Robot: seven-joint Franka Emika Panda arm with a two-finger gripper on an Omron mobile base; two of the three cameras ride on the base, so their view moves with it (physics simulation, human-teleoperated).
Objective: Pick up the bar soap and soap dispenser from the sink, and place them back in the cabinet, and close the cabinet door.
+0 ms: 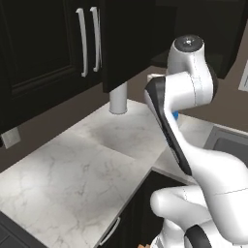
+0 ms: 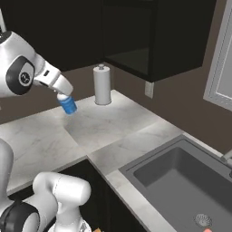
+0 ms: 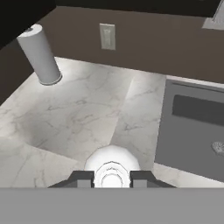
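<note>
Soap dispenser (image 2: 69, 105) pinched in hand (image 3: 112, 178) above counter (image 2: 113, 122); paper towel roll (image 2: 102, 84) near.

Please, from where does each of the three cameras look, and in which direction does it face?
Left base view: behind the arm, on its left, facing the corner counter and cabinet; the white arm rises at lower right.
Right base view: behind the arm, on its right, facing the sink; the hand holds the soap dispenser.
Hand view: on the hand, looking down past the dispenser's white pump.
All three share the paper towel roll.
</note>
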